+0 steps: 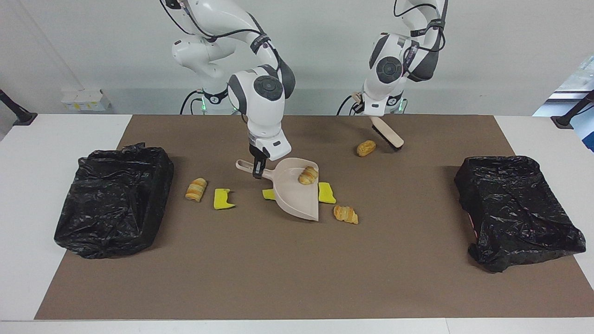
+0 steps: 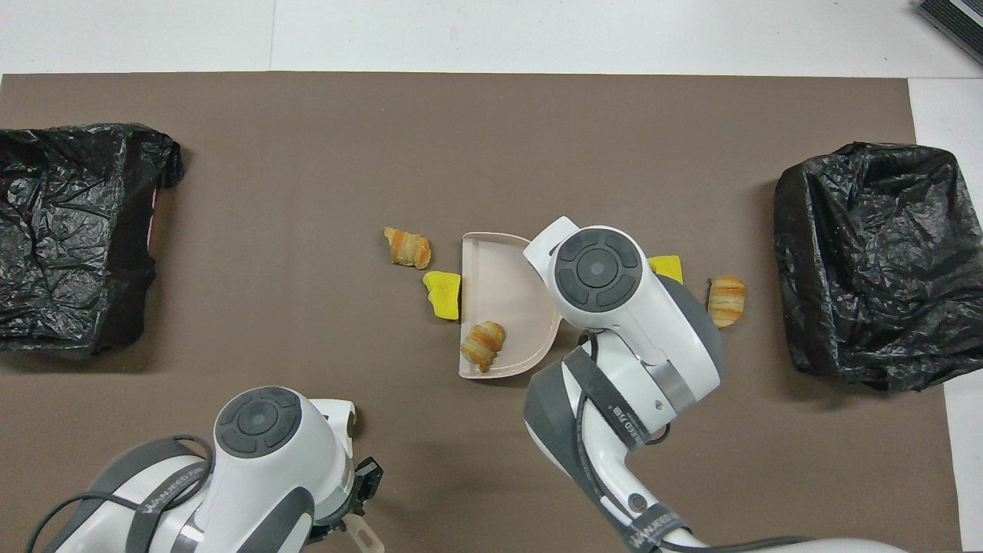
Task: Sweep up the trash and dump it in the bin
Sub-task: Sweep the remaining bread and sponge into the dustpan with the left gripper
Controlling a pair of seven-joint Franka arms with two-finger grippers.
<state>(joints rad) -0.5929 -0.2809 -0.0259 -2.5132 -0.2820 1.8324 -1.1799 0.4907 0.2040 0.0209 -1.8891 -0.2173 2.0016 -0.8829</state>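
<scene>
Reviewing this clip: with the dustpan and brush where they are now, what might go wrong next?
1. The dustpan, held by the right gripper, carries one bread lump near its open edge; a tilt could roll it out.
2. A yellow scrap lies against that edge and may get pushed, not scooped.
3. The brush in the left gripper hangs beside the loose lump; a sweep could knock it away from the dustpan.
</scene>
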